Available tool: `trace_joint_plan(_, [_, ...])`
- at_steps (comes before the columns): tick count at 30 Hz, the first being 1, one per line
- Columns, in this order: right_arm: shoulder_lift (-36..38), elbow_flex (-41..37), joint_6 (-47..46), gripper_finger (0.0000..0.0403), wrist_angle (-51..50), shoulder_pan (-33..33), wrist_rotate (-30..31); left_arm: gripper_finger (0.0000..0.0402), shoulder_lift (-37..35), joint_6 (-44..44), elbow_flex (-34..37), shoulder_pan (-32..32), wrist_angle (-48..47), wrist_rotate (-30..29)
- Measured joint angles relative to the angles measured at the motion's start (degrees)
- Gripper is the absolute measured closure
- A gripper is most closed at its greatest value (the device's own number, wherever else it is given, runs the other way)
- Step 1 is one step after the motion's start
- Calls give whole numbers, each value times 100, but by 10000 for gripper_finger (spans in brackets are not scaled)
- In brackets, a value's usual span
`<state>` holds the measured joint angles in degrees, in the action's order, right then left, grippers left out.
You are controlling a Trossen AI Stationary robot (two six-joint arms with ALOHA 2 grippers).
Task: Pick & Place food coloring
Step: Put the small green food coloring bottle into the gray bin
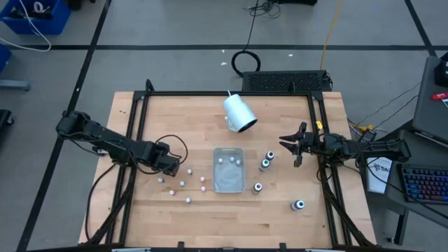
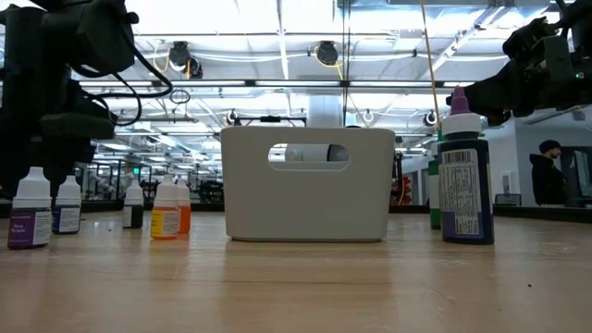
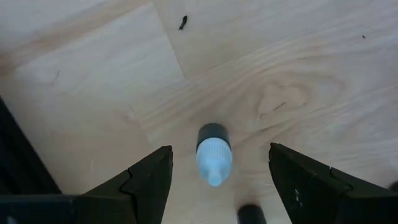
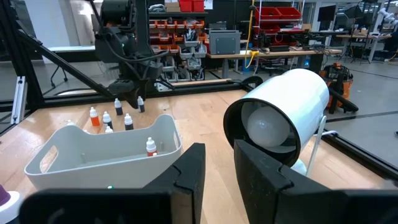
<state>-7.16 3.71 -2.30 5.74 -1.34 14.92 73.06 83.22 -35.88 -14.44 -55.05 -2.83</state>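
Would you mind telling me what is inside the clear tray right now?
The tray holds three small whitish bottles near its far end. From table height its wall hides them.

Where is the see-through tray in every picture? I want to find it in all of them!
High view: the tray sits in the table's middle, below the white lamp.
Low view: the tray is the pale box in the centre, handle slot facing us.
Left wrist view: not in it.
Right wrist view: the tray is at lower left.
Shared landmark: the white lamp beside it.
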Motion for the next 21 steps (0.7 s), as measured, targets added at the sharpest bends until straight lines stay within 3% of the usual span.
trace_joint_plan(9, [0, 1, 0, 325, 0, 2, 0, 142, 0, 0, 0, 4, -77, 0])
trace_joint_plan(21, [0, 0, 0, 325, 0, 0, 0, 270, 0, -55, -2, 4, -78, -20])
